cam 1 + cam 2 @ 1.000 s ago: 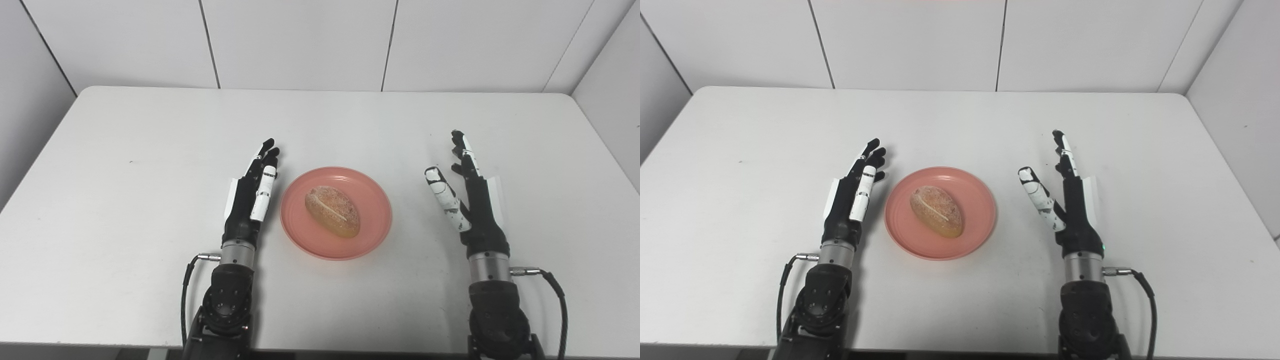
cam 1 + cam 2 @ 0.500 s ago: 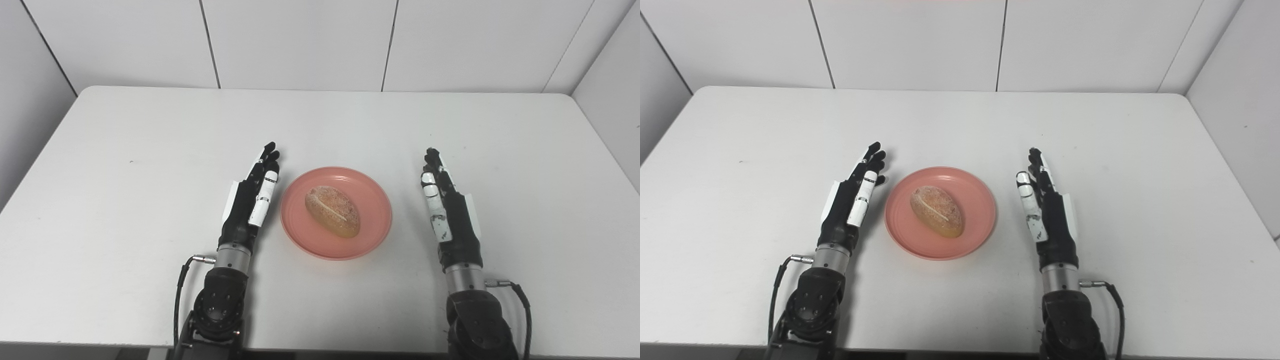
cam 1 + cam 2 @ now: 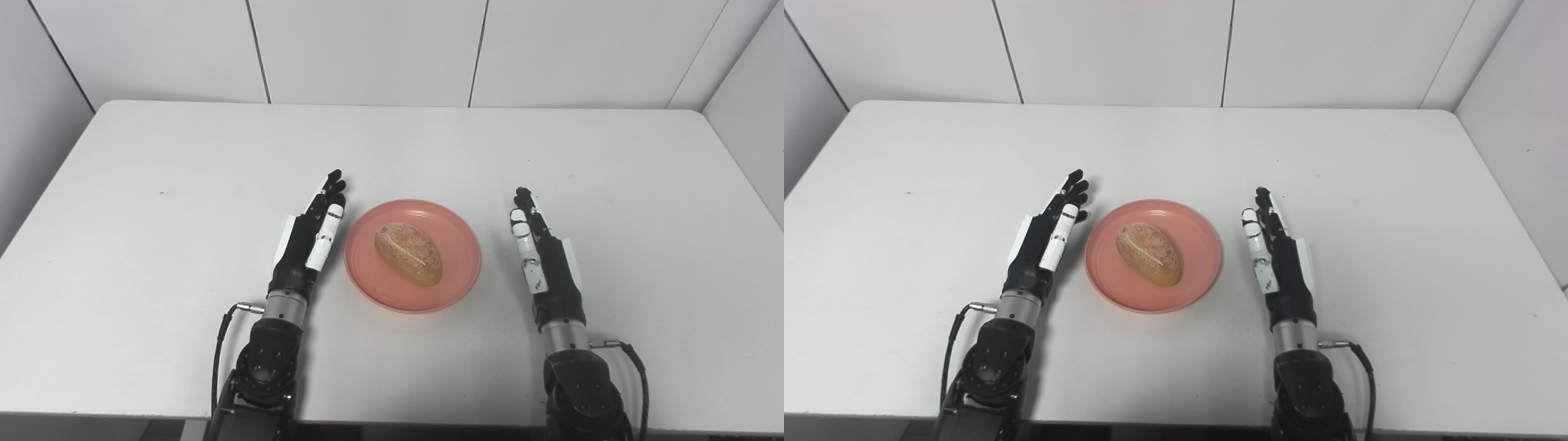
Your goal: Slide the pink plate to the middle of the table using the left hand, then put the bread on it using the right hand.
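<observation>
- The bread already lies on the pink plate, near the middle of the table, so the task looks done; the robot should draw both hands back without nudging the rim.
- The left hand, flat with fingers extended and empty, rests just beside the plate's left edge.
- The right hand, likewise extended and empty, lies near the plate's right edge, apart from it.
</observation>
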